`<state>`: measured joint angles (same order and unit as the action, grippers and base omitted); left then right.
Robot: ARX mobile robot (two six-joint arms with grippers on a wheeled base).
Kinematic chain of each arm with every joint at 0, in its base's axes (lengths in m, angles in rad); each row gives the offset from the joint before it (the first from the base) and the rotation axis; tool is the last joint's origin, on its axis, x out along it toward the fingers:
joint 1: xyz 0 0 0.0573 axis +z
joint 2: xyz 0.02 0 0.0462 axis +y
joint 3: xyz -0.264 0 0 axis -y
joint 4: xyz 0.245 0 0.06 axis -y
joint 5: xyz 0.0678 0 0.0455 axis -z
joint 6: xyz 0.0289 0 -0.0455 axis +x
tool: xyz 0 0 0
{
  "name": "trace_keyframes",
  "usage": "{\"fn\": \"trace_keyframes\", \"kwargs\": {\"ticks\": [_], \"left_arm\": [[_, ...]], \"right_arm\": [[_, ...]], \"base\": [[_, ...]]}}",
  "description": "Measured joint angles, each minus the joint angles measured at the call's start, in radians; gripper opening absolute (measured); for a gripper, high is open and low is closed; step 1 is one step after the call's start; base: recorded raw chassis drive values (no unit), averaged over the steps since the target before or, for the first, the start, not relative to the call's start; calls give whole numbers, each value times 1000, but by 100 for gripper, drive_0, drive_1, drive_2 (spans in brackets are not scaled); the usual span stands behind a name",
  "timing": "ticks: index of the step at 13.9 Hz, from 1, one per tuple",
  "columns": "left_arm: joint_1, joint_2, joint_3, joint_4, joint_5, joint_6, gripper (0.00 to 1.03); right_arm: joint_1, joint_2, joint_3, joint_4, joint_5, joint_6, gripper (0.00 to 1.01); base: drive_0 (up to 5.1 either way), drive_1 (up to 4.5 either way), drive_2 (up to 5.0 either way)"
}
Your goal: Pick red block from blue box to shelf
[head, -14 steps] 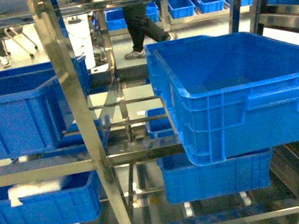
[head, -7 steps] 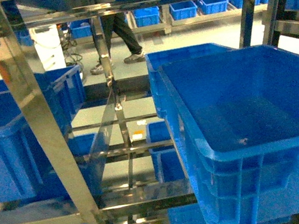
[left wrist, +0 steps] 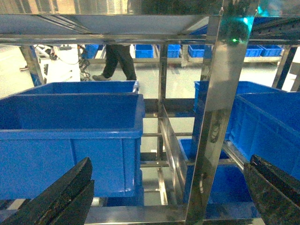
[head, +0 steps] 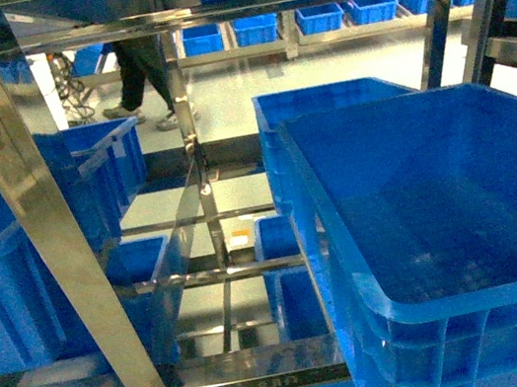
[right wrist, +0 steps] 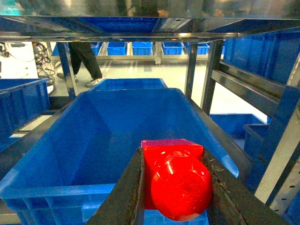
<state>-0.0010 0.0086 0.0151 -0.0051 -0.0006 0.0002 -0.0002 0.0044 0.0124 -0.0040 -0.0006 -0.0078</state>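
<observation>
Camera advanced; right gripper clamps one red block.

glossy red block, stud toward the camera, clamped between dark fingers before the steel shelf.

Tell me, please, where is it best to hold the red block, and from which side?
By its two flat side walls, as the right gripper appears to hold it now: a finger on either side of the red block. Its round stud faces the camera, so those flat walls probably suit the pads best.
</observation>
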Motion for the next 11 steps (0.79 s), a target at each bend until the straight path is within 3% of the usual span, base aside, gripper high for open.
{"fn": "trace_keyframes", "kwargs": {"ticks": [11], "left_arm": [[0,0,0,0,0,0,98]], "right_arm": [[0,0,0,0,0,0,26]], "base": [[0,0,0]]}}
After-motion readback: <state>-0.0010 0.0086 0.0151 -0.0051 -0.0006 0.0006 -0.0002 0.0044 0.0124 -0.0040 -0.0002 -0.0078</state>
